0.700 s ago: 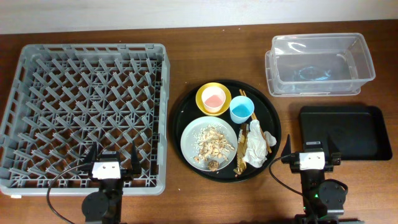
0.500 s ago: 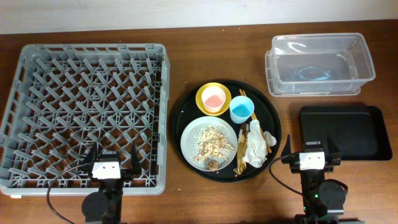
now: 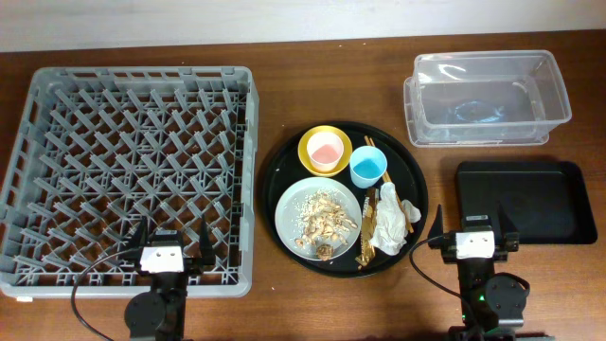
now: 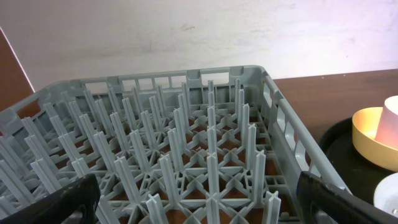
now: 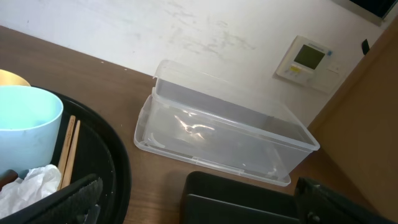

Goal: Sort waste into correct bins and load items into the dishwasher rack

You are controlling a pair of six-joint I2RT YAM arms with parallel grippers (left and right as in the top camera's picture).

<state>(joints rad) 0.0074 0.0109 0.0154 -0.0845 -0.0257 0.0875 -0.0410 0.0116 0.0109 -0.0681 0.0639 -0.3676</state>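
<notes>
Nearest, at 7 o'clock: left gripper (image 3: 171,234), fingers spread wide, holding nothing, over the near rim of the rack (image 3: 142,72). At 5 o'clock: right gripper (image 3: 471,227), equally wide and empty, just short of the flat tray (image 3: 521,201).

Rack, 9 to 10 o'clock: no items among the pegs.

Flat tray, 4 o'clock: bare.

Round tray (image 3: 417,175), centre, carrying everything:
- plate (image 3: 288,213) at its 7 o'clock, with scraps (image 3: 325,216) on it
- wrapper (image 3: 365,250) at 5
- napkin (image 3: 386,224) at 4
- chopsticks (image 3: 368,145) running from the napkin toward 1
- blue cup (image 3: 367,168) near the middle
- bowl (image 3: 311,142) at 12, with the pink cup (image 3: 325,150) inside

Tub (image 3: 559,95), 2 o'clock: no waste seen inside.

Progress, as judged: nothing sorted, nothing loaded. All three waste pieces and all five items remain to be moved.

Views:
- Overhead alone shows the scraps, the wrapper, the whole plate and both bins together.
- Left wrist alone shows the pegs side-on, with the bowl and pink cup at its right edge.
- Right wrist alone shows a wall panel (image 5: 309,59) behind the tub, and the tub resting on what looks like its lid. The blue cup, chopsticks and a napkin corner sit at its left.
</notes>
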